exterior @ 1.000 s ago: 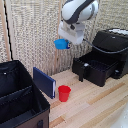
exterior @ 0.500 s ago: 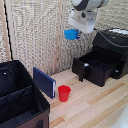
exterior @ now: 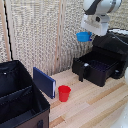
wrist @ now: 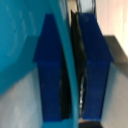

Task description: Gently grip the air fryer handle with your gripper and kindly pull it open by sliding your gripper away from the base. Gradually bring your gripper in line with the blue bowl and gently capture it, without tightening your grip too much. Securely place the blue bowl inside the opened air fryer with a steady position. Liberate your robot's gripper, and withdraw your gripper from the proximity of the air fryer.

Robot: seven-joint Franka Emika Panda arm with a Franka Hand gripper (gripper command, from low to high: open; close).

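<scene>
The fingers [wrist: 50, 70], blue-padded, fill my wrist view, pressed on either side of the thin rim of the blue bowl [wrist: 22, 40], so I read them as clamped narrowly on that rim; the bowl's glossy light-blue wall curves across the upper left of that frame, blurred

In the exterior view I see the gripper [exterior: 89, 31] under the white arm at the upper right of the frame, with the blue bowl [exterior: 83, 36] hanging from it in the air, small, shallow and round. It sits above and a little toward the frame's left of the air fryer [exterior: 112, 47], whose black drawer is pulled out at centre right, the air fryer handle [exterior: 81, 76] sticking down from its front. A red cup [exterior: 64, 93] stands on the wooden table [exterior: 95, 107] at lower centre, just beside a dark blue panel [exterior: 44, 81]

Against the frame from half a second ago, the bowl and gripper have travelled rightward, closer to the open drawer; the cup and panel are where they were
</scene>
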